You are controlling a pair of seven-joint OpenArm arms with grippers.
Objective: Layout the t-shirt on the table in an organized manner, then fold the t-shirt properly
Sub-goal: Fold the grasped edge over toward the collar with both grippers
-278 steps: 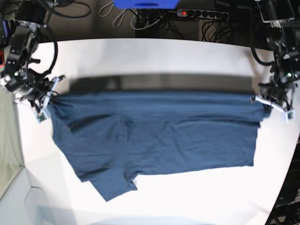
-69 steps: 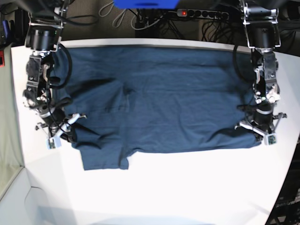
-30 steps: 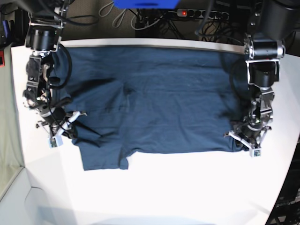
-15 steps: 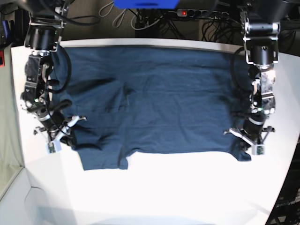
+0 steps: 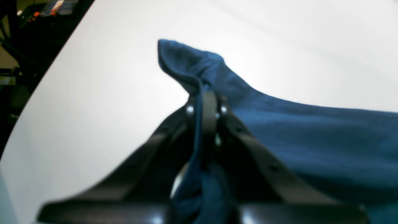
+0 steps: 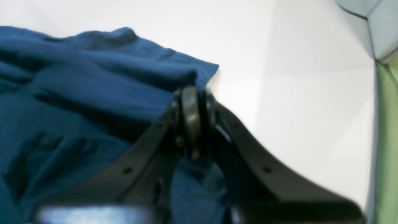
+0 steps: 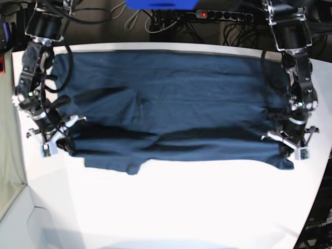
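The dark navy t-shirt (image 7: pixel 171 98) lies spread across the white table (image 7: pixel 181 207), and its near edge is raised into a shadowed ridge. On the base view's right, my left gripper (image 7: pixel 286 146) is shut on the shirt's near corner. The left wrist view shows cloth (image 5: pixel 311 130) pinched between the closed fingertips of that gripper (image 5: pixel 203 96), with a peak of fabric standing above them. On the base view's left, my right gripper (image 7: pixel 62 140) is shut on the other near corner. In the right wrist view its fingertips (image 6: pixel 192 93) clamp bunched cloth (image 6: pixel 77 81).
A power strip (image 7: pixel 223 15) with a red light, cables and a blue object (image 7: pixel 161 4) sit behind the table's far edge. A pale green surface (image 7: pixel 8 155) borders the left side. The table's edge curves in at the right (image 7: pixel 316 197).
The left gripper has closed on the shirt's corner. Both grippers have drawn the near edge slightly toward the far side, so a fold shadow now runs across the shirt.
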